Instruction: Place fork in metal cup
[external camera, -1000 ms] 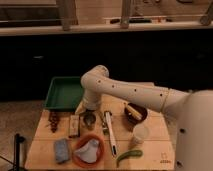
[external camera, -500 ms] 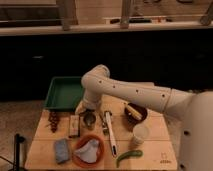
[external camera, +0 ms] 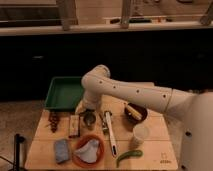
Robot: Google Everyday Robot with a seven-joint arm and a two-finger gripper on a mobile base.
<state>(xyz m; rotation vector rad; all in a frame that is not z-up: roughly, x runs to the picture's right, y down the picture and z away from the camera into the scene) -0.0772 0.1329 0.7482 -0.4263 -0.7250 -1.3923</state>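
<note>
The metal cup (external camera: 89, 119) is a small shiny steel cylinder standing upright on the wooden table (external camera: 155, 145), left of the middle. The fork (external camera: 109, 132) is a long pale utensil lying flat on the table just right of the cup, pointing toward the front edge. My gripper (external camera: 86, 108) hangs at the end of the white arm (external camera: 125, 90), right above and behind the metal cup, close to its rim. It holds nothing that I can see.
A taller whitish cup (external camera: 140, 135) stands right of the fork. A dark bowl (external camera: 135, 113) sits behind it. A green tray (external camera: 64, 93) is at the back left. An orange bowl with a white cloth (external camera: 89, 149), a blue sponge (external camera: 62, 150), a green pepper (external camera: 129, 156) and a brown bar (external camera: 74, 126) lie in front.
</note>
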